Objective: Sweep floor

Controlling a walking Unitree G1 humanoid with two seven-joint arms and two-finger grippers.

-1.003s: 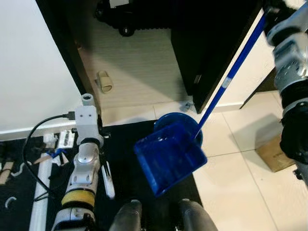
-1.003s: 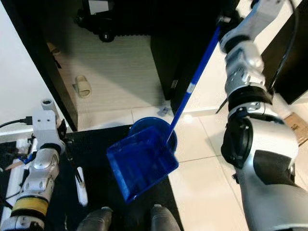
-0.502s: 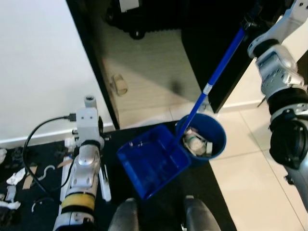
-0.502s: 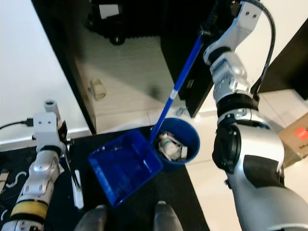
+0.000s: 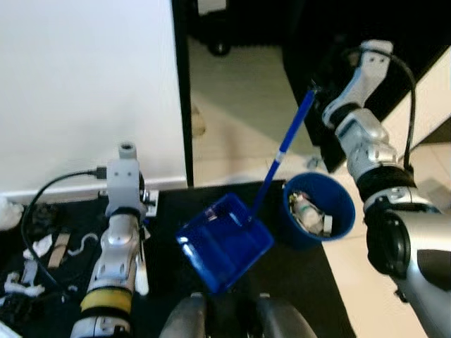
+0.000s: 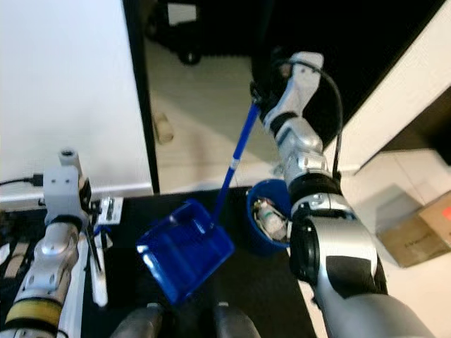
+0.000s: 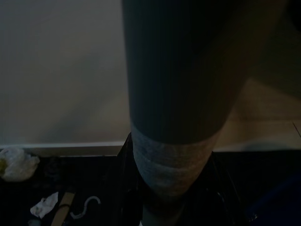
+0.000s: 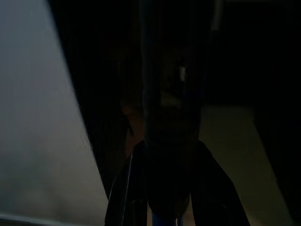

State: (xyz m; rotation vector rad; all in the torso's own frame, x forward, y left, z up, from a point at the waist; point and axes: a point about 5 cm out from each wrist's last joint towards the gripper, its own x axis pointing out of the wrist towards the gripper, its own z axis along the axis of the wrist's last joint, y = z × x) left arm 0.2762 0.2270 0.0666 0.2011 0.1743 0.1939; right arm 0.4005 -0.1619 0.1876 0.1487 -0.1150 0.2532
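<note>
Two silver arms are seen from the head views. The right hand (image 6: 259,90) is raised high by the dark doorway and is closed round the top of the long blue handle (image 6: 235,159) of a blue dustpan (image 6: 184,249). The handle slants down from that hand to the pan, which is held tilted over the black mat (image 5: 296,282), just above the robot's two feet (image 5: 184,318). A round blue bin (image 5: 318,209) stands just beside the pan on its right, at the mat's edge, and crumpled white and pale rubbish is seen inside it.

The left arm (image 5: 116,239) is stretched forward low over the mat's left part, beside a white stick (image 6: 96,267) that lies on the floor. Whether the left hand is open or closed cannot be told; a dark bulk blocks its wrist view. White scraps of paper (image 7: 18,162) and small bits of litter (image 5: 42,246) lie scattered on the dark floor at far left, by the foot of the white wall (image 5: 84,84). A black cable (image 5: 42,204) loops from the left arm. A cardboard box (image 6: 416,229) sits on the pale tiles at far right.
</note>
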